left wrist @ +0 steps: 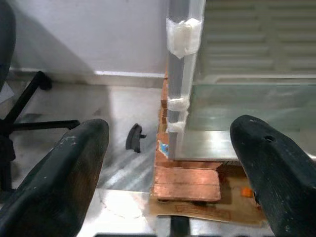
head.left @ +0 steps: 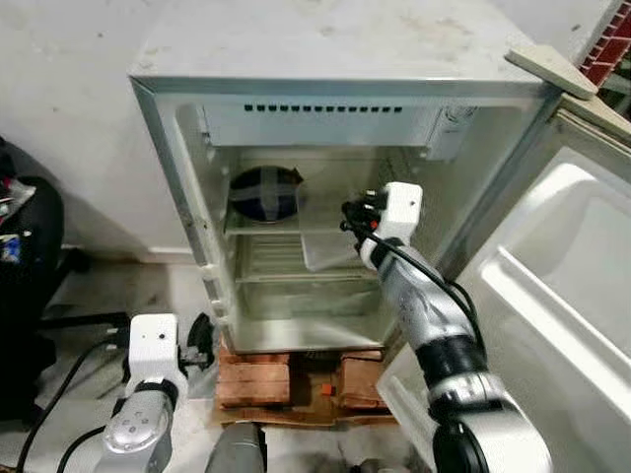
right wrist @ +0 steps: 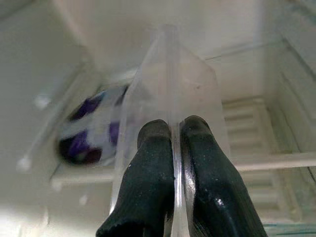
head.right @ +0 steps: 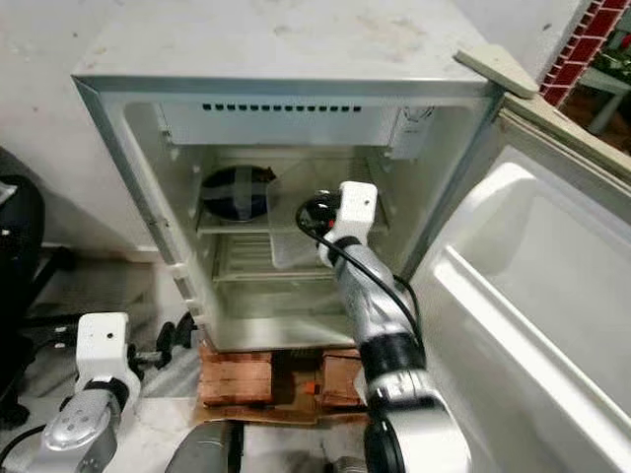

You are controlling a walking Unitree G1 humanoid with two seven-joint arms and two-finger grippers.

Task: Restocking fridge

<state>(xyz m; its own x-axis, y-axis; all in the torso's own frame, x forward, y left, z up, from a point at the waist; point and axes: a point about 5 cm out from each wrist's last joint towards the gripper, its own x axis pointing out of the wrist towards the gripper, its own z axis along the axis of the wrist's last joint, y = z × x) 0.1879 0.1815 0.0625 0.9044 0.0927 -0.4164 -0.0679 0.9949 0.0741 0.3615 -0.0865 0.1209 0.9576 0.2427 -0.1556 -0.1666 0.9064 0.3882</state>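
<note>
The small white fridge [head.left: 170,138] stands open in front of me. My right gripper [head.right: 310,211] reaches into it at the level of the upper shelf, shut on the thin edge of a clear plastic container [right wrist: 170,79]; the black fingers [right wrist: 153,173] pinch its rim. In the eye view the container [head.left: 327,248] hangs tilted over the wire shelf. A round dark blue patterned object [head.left: 264,192] lies at the shelf's left. My left gripper [left wrist: 170,127] is low by the fridge's front left corner, open and holding nothing.
The fridge door [head.left: 577,286] swings wide open on the right. Reddish bricks [head.left: 254,379] prop the fridge off the floor. A black office chair [head.left: 30,256] stands at the left, and a small black piece [left wrist: 134,137] lies on the floor.
</note>
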